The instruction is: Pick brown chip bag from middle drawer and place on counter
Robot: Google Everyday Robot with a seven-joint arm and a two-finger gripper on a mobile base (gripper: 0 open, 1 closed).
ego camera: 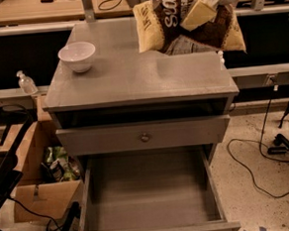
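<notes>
The brown chip bag (153, 22), cream-yellow and dark brown with white lettering, hangs at the top of the camera view over the back right part of the counter (132, 76). My gripper (193, 18) comes in from the top right and is shut on the bag's middle, with a cream finger (199, 12) pressed across its front. The bag's lower edge is well above the counter top. The middle drawer (150, 194) is pulled out at the bottom of the view, and its grey floor is bare.
A white bowl (77, 56) stands on the counter's back left. A closed drawer front with a round knob (145, 136) sits above the open drawer. A cardboard box (43, 196) with clutter is on the floor at left. Cables (266, 153) lie on the floor at right.
</notes>
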